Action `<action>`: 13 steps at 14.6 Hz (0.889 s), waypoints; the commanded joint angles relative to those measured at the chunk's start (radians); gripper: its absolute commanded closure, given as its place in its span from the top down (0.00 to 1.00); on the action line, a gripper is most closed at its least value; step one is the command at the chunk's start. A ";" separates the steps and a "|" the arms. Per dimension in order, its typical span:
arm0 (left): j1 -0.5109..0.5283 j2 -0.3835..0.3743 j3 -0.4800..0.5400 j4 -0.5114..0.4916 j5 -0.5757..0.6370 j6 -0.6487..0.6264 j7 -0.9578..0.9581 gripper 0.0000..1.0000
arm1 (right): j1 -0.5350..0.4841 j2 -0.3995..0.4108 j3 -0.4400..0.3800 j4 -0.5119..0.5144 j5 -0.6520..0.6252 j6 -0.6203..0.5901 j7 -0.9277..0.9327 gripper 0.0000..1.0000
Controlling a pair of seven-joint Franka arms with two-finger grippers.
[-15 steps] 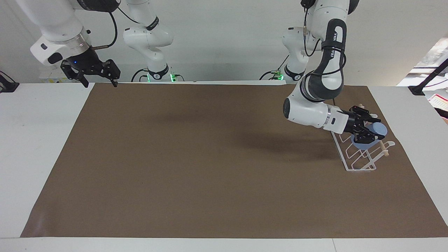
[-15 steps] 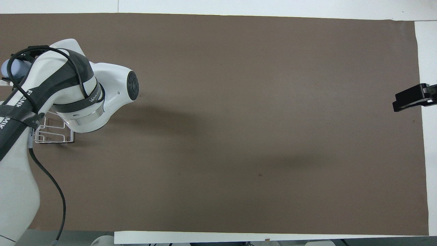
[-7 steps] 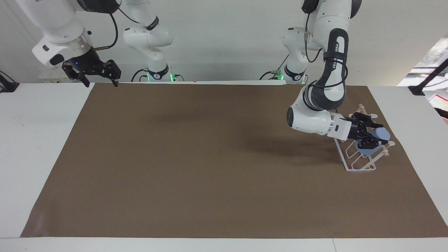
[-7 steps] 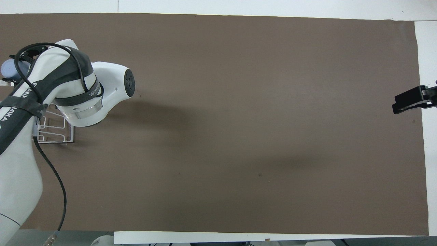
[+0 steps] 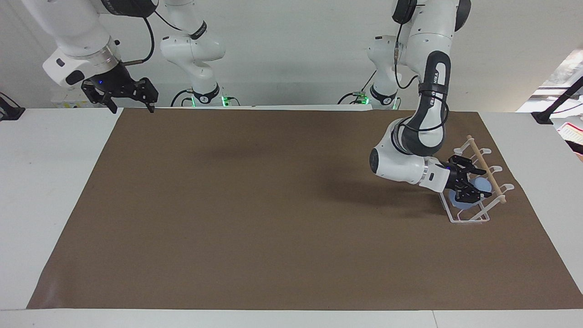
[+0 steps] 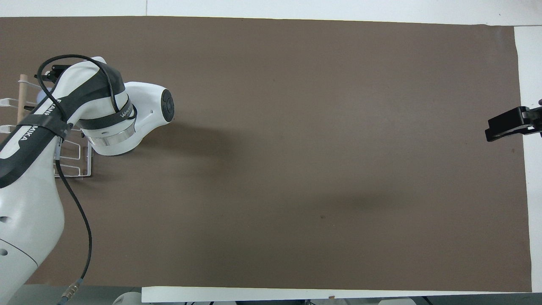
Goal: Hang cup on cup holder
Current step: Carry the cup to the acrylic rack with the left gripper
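The light-blue cup (image 5: 483, 186) lies tilted among the slanted prongs of the white wire cup holder (image 5: 469, 217), below its wooden dowel (image 5: 485, 171). The holder stands on the mat at the left arm's end of the table. My left gripper (image 5: 477, 184) is low at the holder, open, with a finger on either side of the cup. In the overhead view the left arm hides the cup; the cup holder (image 6: 72, 163) and the dowel (image 6: 21, 99) show. My right gripper (image 5: 130, 102) waits in the air over the table's edge at the right arm's end, and the right gripper (image 6: 508, 125) shows in the overhead view too.
A brown mat (image 5: 255, 205) covers most of the white table (image 5: 50, 182). Black clamps sit on the table's margins at both ends (image 5: 544, 117) (image 5: 10, 112). The left arm's wrist (image 5: 396, 161) hangs low over the mat beside the holder.
The left gripper came down with the cup into the holder's prongs and is still opening; the dowel now shows. The right arm barely moved.
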 commanded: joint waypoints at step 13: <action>0.070 -0.291 0.006 0.017 -0.625 0.131 0.746 1.00 | -0.009 -0.025 0.005 -0.028 -0.002 -0.001 -0.009 0.99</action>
